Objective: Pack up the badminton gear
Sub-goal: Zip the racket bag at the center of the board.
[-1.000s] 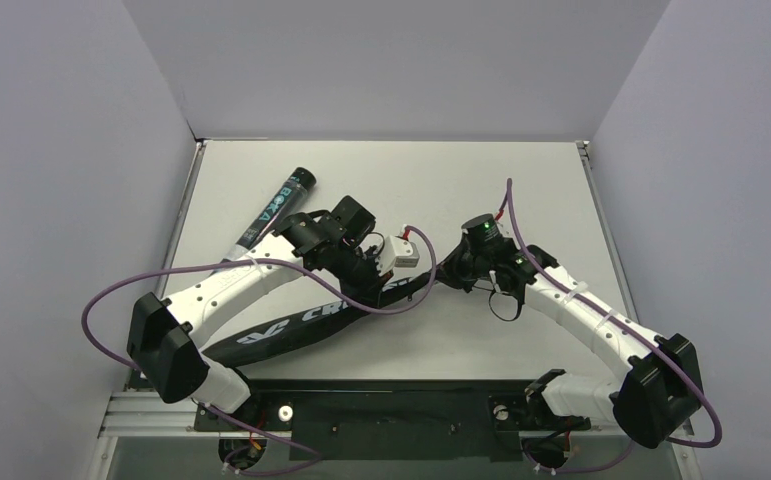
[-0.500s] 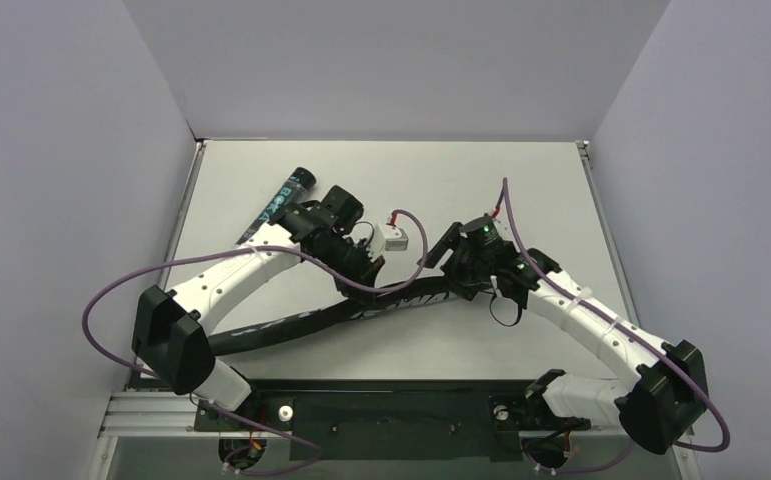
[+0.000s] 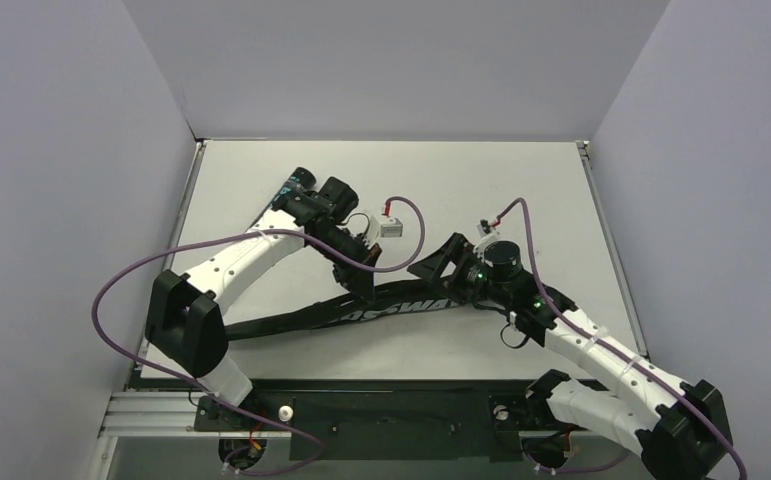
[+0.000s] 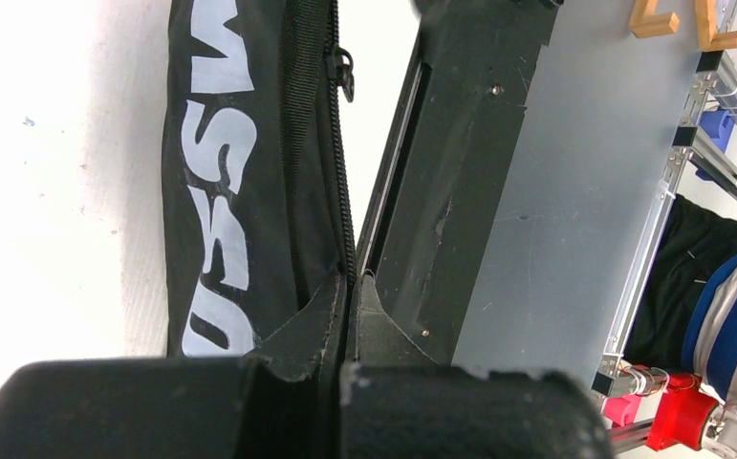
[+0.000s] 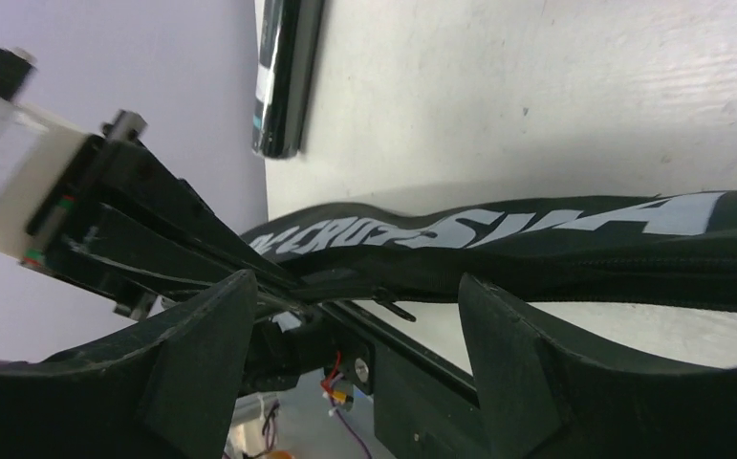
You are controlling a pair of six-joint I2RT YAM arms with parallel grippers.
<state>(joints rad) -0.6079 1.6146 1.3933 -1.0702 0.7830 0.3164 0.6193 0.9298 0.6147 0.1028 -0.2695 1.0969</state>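
The black bag point(image 3: 361, 308) with white lettering lies along the near part of the table, zip edge up. My left gripper point(image 3: 362, 288) is shut on that zip edge point(image 4: 349, 229), fingertips pressed together point(image 4: 352, 283); a zip pull point(image 4: 343, 73) hangs further along. My right gripper point(image 3: 439, 263) stands open just off the bag's right end, and the bag point(image 5: 536, 239) runs past its fingertips point(image 5: 355, 287) with nothing between them. The black teal-printed tube point(image 3: 299, 182) lies at the far left, mostly hidden by my left arm; its end point(image 5: 283, 76) shows in the right wrist view.
A black rail point(image 4: 460, 172) and the metal frame point(image 3: 381, 400) run along the table's near edge, right beside the bag. Purple cables point(image 3: 406, 225) loop over both arms. Grey walls point(image 3: 81, 150) enclose the table on three sides.
My right gripper has opened, let go of the bag's right end and drawn back toward the near edge. The left gripper stayed shut; the bag turned flatter along the near edge.
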